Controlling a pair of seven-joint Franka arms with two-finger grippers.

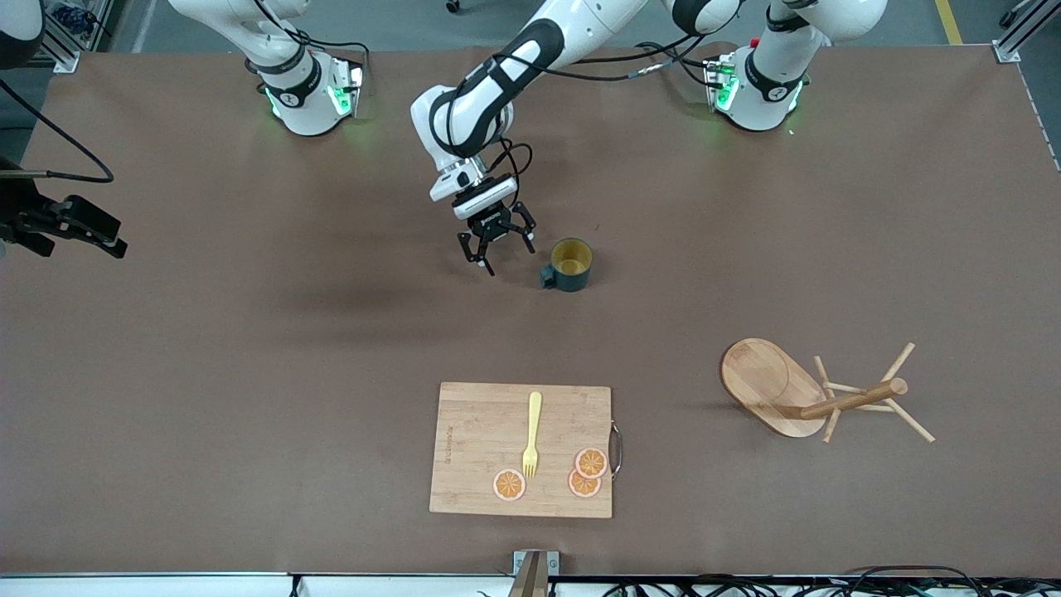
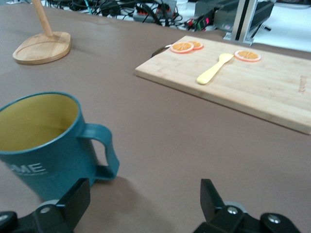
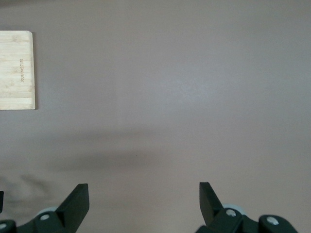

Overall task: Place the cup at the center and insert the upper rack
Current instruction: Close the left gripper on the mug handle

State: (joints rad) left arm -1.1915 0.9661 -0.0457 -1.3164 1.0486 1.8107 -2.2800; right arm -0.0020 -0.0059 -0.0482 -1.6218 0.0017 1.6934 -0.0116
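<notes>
Nearest the front camera I see the cutting board [image 1: 520,449] lying flat on the brown surface [image 1: 249,373], with a yellow fork [image 1: 531,434] and three orange slices [image 1: 584,473] on it; there is small printing along one short edge, too faint for me to read. Toward the left arm's end of the surface, a little farther from the camera, the upper rack [image 1: 816,391] stands upright, oval base flat on the surface and the post with its pegs pointing up.

Farther still, near the middle of the surface, the cup [image 1: 569,264] stands upright, yellow inside showing, handle toward the right arm's end. My left gripper [image 1: 496,244] sits low just beside the cup on its handle side, fingers spread wide and grasping nothing, not touching it. In the left wrist view the cup [image 2: 46,143] is off to one side of the spread fingers [image 2: 73,199], and I read white letters "AME" on its wall.

The right gripper [image 3: 143,196] waits over bare surface at the right arm's end, fingers apart, empty
</notes>
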